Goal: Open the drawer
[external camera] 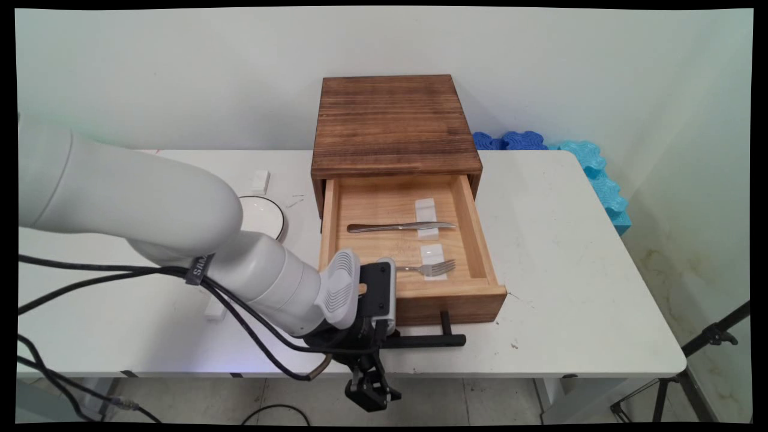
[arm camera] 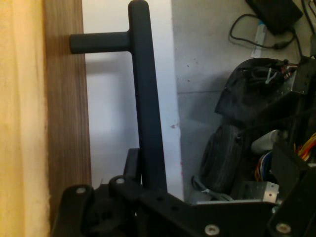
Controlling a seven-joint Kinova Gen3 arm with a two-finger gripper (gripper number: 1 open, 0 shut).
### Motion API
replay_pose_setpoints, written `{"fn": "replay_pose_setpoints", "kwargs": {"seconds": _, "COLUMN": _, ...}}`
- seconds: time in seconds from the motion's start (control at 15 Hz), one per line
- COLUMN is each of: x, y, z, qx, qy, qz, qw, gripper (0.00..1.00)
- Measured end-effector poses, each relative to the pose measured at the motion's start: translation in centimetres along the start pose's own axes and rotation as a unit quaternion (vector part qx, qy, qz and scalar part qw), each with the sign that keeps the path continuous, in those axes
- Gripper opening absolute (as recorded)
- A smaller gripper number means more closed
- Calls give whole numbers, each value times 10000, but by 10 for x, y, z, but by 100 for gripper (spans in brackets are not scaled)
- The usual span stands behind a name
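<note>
arm reaching in from the left of the wooden box (external camera: 393,123), low across the counter (external camera: 570,270). left of the box sits a white bowl (external camera: 264,216), half hidden by the arm, and a small white block (external camera: 260,181) lies just behind the bowl.

now the box itself: its drawer (external camera: 456,300) is pulled well out toward the counter's near edge. inside lies a knife (external camera: 399,227) towards the back and a fork (external camera: 429,268) nearer the front, each with its head propped on a little white rest (external camera: 425,209).

the black bar handle (external camera: 426,341) stands off the drawer front on a short post. the wrist covers its left end, and the claw (external camera: 371,393) hangs just below and in front of that end, past the counter's edge as the main view shows it. from the hand camera the handle (arm camera: 145,98) runs straight down into the black linkage at the bottom of the picture, drawer front close beside it. the claw is open, not clamped on the bar, and i cannot tell if it is touching.

right of the box, against the wall, lie blue foam pieces (external camera: 600,174), and a black tripod (external camera: 708,342) stands off the counter's right end.
</note>
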State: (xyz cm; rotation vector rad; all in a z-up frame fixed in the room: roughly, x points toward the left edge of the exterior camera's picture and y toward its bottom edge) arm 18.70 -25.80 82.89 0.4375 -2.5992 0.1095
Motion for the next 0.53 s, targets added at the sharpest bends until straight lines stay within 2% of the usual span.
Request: {"fn": "replay_pose_setpoints", "kwargs": {"seconds": 0.53, "x": 0, "y": 8, "z": -3, "qx": -85, "qy": 64, "qz": 1, "qw": 9999, "gripper": 100}}
